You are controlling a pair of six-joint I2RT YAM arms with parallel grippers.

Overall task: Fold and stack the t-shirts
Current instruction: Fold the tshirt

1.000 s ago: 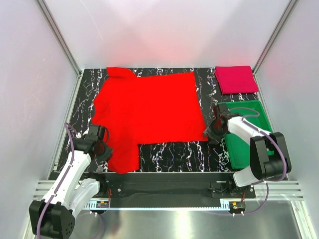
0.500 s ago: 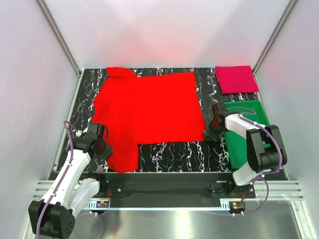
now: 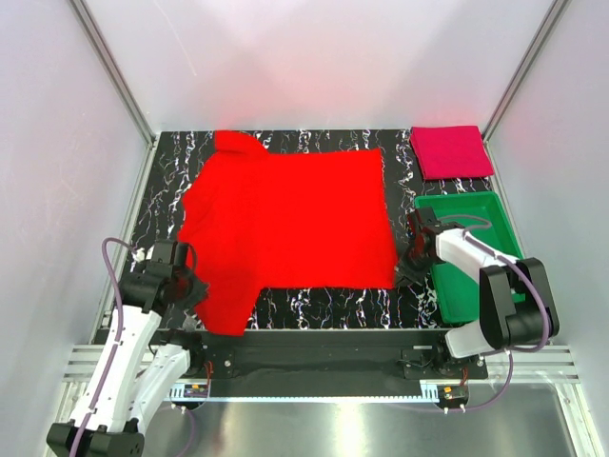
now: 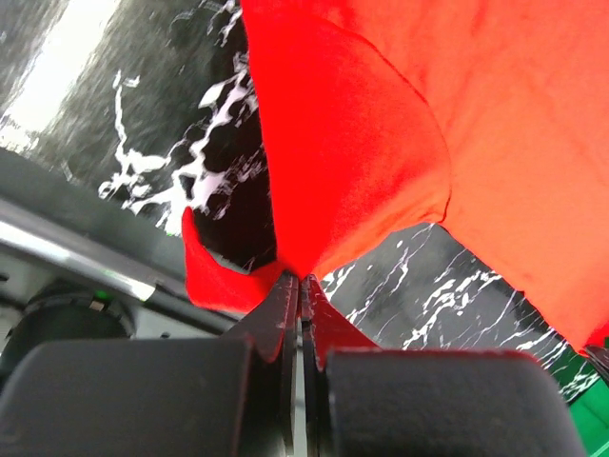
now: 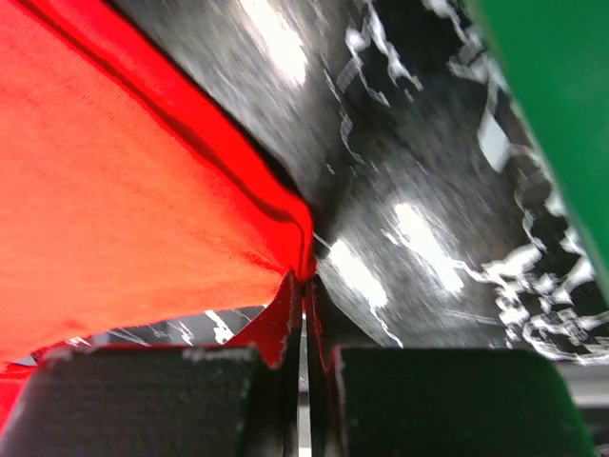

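1. We see the bright red t-shirt [image 3: 295, 219] spread flat across the middle of the black marbled table [image 3: 324, 307]. Its long axis runs from 9 to 3 o'clock, with the sleeves and neck end toward 9 and the straight hem toward 3.
2. One sleeve lies toward 11 o'clock. The other reaches toward 7 o'clock, close to the near table edge.
3. The left arm [image 3: 128, 333] rises from its base at 7 o'clock along the left edge, its wrist turned in toward the shirt. The left gripper [image 3: 193, 286] has its jaws pressed together on the edge of the near sleeve, and in the wrist view the cloth fans out from that pinch.
4. The right arm [image 3: 495, 295] folds back from its base at 5 o'clock, with its forearm reaching toward 9. The right gripper [image 3: 407, 267] sits low at about 4 o'clock, jaws clamped on the near hem corner, just beside the left wall of the green tray [image 3: 476, 205].
5. The darker crimson t-shirt [image 3: 450, 151] lies folded square at the 1 o'clock corner, apart from the red one and just past the tray's far rim.
6. We count two t-shirts, one tray and two arms.
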